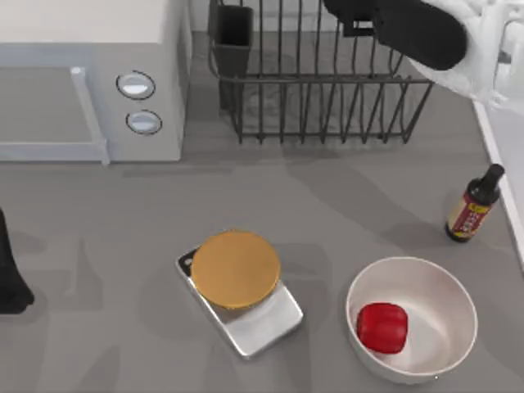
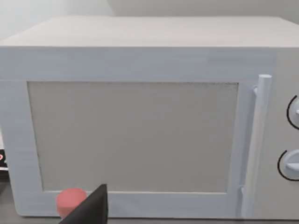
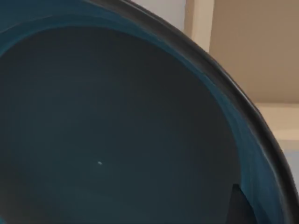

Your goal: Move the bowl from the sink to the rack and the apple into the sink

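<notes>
My right arm is above the black wire dish rack (image 1: 319, 82) at the table's back, and its wrist view looks into the teal-blue bowl (image 3: 112, 135); I cannot tell how the jaws stand. I'd lower the bowl slowly between the bars. The apple (image 1: 382, 327) waits in the white bowl (image 1: 446, 282).

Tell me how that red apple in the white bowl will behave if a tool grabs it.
The apple looks glossy, so it may slip. Its rounded, blocky shape suggests it could roll along the white bowl curved inside when nudged. It appears rigid and small, probably light.
</notes>
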`<state>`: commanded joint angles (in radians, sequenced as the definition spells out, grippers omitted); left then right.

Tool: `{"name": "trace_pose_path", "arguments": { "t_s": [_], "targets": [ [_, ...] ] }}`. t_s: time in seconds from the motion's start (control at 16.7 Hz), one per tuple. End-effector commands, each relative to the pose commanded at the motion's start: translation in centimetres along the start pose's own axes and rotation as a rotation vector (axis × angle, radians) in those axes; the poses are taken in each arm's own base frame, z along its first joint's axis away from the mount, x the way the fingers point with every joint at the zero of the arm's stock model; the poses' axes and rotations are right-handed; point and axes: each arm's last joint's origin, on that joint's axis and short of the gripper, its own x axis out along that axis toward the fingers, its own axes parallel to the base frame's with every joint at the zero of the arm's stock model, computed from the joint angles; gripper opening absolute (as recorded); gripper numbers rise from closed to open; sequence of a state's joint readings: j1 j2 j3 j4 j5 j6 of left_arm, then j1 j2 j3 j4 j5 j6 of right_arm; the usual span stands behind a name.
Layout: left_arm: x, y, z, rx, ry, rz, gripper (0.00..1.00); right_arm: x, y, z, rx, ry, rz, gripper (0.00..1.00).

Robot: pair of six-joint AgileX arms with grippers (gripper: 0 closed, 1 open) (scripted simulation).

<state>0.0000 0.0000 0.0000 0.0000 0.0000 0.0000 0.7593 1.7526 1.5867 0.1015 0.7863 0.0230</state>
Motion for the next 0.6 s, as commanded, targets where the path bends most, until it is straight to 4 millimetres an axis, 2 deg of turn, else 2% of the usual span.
{"name": "trace_pose_path", "arguments": {
  "t_s": [0.3,0.6],
  "targets": [
    [0.0,0.0,0.0,0.0,0.0,0.0,1.0,4.0,0.9,-6.1,0.054,-0.059,0.002,0.0],
    [0.0,0.0,0.0,0.0,0.0,0.0,1.0,7.1,-0.1,-13.5,0.048,-0.054,0.0,0.0]
  ]
}}
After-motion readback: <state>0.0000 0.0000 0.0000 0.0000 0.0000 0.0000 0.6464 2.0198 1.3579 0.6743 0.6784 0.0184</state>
